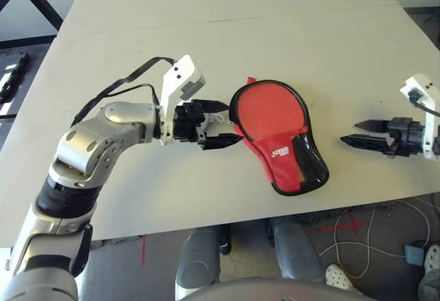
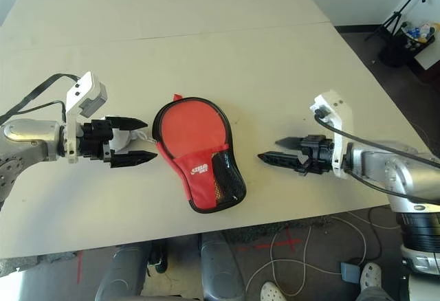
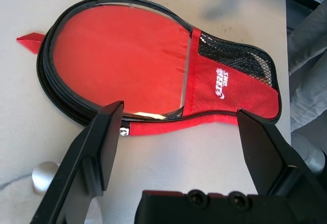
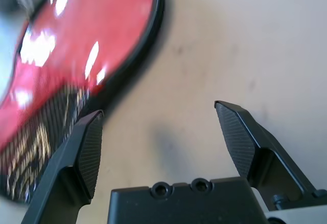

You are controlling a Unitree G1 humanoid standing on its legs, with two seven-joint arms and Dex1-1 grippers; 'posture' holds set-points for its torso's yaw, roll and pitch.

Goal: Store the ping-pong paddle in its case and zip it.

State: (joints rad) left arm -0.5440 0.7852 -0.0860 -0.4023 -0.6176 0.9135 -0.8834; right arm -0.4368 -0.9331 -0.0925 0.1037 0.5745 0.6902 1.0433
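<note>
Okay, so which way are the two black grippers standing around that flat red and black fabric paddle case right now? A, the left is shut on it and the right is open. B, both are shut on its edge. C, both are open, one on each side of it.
C: the left gripper and the right gripper have their black fingers spread on opposite sides of the red and black fabric case.

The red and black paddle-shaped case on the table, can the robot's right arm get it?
Probably yes: the open black right gripper points toward the red and black case, with only bare table between.
</note>
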